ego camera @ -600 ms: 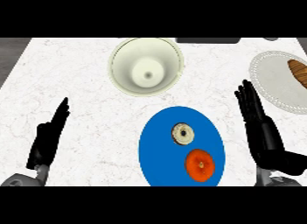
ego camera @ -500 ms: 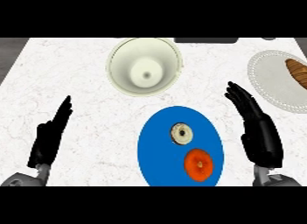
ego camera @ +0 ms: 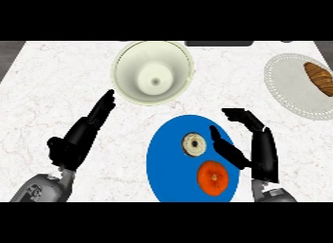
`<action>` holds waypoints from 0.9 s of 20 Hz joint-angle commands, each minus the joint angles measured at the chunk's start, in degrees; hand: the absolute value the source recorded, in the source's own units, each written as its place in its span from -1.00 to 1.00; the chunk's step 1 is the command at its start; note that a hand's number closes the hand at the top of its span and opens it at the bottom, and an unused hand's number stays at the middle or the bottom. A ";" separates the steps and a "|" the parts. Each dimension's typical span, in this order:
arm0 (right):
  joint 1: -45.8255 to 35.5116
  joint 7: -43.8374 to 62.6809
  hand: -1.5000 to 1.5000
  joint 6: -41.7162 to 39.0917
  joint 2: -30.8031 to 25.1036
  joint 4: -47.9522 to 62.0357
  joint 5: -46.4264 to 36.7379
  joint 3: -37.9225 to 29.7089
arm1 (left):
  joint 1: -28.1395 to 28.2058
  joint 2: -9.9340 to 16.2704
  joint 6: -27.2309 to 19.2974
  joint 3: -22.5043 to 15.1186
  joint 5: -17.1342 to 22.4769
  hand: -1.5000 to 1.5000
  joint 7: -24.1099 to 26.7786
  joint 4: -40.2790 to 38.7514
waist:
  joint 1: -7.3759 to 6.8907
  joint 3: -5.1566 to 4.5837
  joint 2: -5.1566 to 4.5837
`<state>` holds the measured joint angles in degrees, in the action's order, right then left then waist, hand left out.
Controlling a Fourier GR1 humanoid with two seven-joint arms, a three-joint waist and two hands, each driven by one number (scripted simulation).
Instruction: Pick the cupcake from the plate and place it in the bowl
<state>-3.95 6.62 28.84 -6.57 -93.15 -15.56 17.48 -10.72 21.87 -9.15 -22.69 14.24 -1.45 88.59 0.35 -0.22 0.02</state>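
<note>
1. Over the right edge of the blue plate [ego camera: 170,180], I see my right hand [ego camera: 256,144], palm turned inward, its fingers [ego camera: 240,115] bent forward and spread wide from the thumb [ego camera: 221,144]; they hold nothing.
2. The thumb of that hand reaches over the plate and points toward the cupcake [ego camera: 195,144], stopping just beside it; I cannot tell whether it touches.
3. The cupcake sits on the upper middle of the blue plate, seen from above as a small pale round with a darker ring and a dark centre.
4. Just below it and to the right, on the same plate, lies a round orange fruit [ego camera: 214,178], close to the base of my right hand.
5. My left hand [ego camera: 81,137] shows at the left of the surface [ego camera: 50,95], fingers straight and together, pointing up and to the right; it is relaxed and carries nothing.
6. The tips of those left fingers end just beside the lower left rim of the bowl [ego camera: 153,71].
7. The bowl is cream coloured and deep, standing at the far middle of the surface, above the blue plate and apart from it.
8. At the far right stands a white plate [ego camera: 288,90] with a patterned rim, and on it lies a brown croissant [ego camera: 320,79].
9. The surface is pale marble with faint grey veins.
</note>
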 commanded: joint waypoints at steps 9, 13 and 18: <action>-16.12 27.12 -1.00 -15.83 -7.77 5.69 -21.09 6.50 | -1.45 -1.66 3.91 1.05 0.65 0.00 0.56 0.41 | -0.35 -0.02 0.17; -18.00 37.69 -1.00 -32.34 -10.18 6.55 -19.79 11.70 | -0.20 -2.13 4.16 -0.17 0.75 0.00 -0.16 0.45 | -0.64 -0.19 0.45; -25.15 52.39 -1.00 -50.83 -6.43 5.07 -6.92 9.21 | 0.21 -1.05 4.91 1.14 0.83 0.00 0.76 0.34 | -1.02 -0.05 0.29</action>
<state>-24.81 48.81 -9.18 -13.82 -87.12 -28.95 27.35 -10.74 20.06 -5.07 -22.55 14.47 -0.81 89.03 -0.64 -0.32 0.32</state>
